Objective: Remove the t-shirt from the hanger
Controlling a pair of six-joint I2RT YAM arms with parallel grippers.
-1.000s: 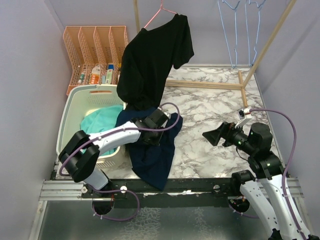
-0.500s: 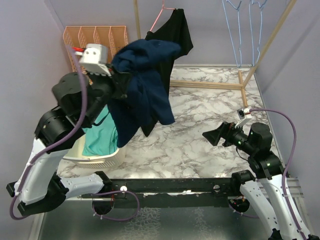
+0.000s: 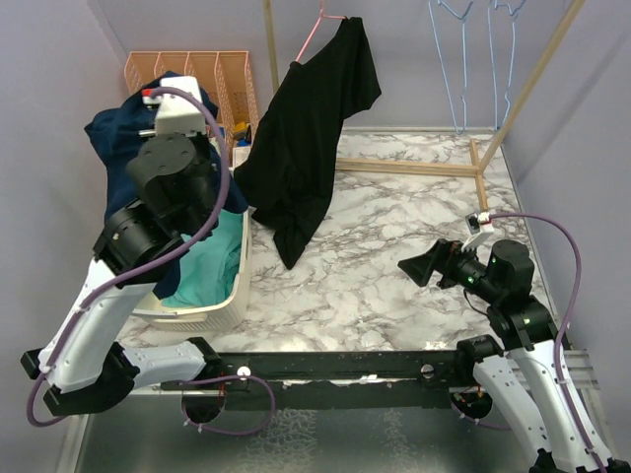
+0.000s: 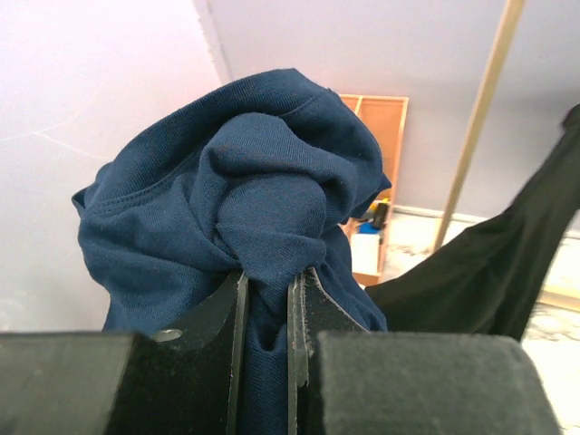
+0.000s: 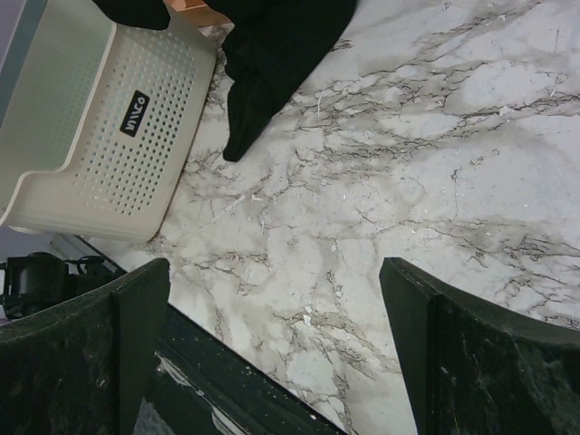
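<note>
The left arm point(image 3: 163, 187) is raised high at the far left, its end effector point(image 4: 267, 276) clamped on a bunched navy t-shirt point(image 4: 263, 181) above the laundry basket point(image 3: 212, 305), which holds a teal garment point(image 3: 212, 261). Behind it, an orange rack point(image 3: 197, 69) holds small items. Far centre, the black t-shirt point(image 3: 306, 128) hangs on the pink hanger point(image 3: 314, 34), hem reaching the counter point(image 3: 394, 197). At the near right, the right end effector point(image 5: 272, 272) hovers low with its fingers wide apart.

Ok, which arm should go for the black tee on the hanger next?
Right, probably. The right gripper is open and empty, facing the black tee across bare table. The left gripper is shut on the navy shirt, raised at the far left.
</note>
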